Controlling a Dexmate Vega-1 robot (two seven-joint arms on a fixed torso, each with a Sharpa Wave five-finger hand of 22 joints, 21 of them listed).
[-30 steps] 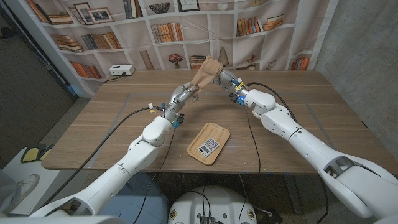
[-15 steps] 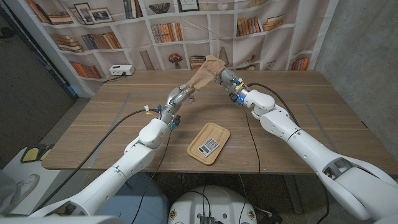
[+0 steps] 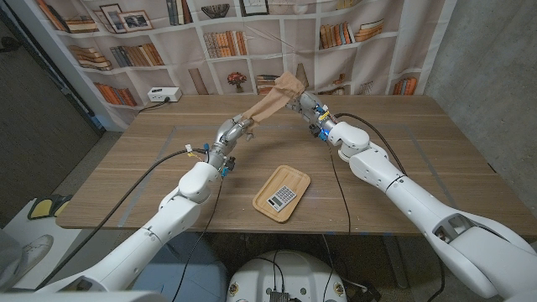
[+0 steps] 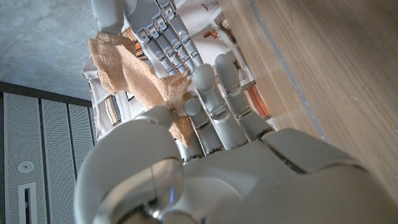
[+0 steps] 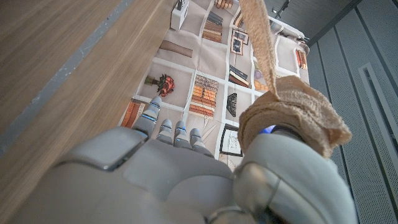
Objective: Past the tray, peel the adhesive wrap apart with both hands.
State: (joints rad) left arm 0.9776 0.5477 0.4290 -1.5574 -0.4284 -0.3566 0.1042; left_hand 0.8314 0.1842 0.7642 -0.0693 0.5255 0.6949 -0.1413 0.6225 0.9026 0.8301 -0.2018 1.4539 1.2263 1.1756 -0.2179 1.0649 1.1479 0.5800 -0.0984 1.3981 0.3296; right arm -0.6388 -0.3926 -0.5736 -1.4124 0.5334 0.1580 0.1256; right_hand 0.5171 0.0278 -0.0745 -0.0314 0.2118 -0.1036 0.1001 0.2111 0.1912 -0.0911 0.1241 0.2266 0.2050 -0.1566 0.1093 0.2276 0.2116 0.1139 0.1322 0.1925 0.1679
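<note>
We have the left hand (image 3: 241, 126) pinching the lower end of the tan adhesive wrap (image 3: 273, 99), raised above the table (image 3: 151, 168) past the tray (image 3: 295, 179), so the strip hangs free with nothing to snag. The wrap runs taut up and rightward between both hands, which looks like peeling tension kept along its length. On the right, the open right hand (image 3: 307, 102) has the bunched upper end hooked over it, wadded against the thumb in the right wrist view, probably for a firmer anchor.
</note>
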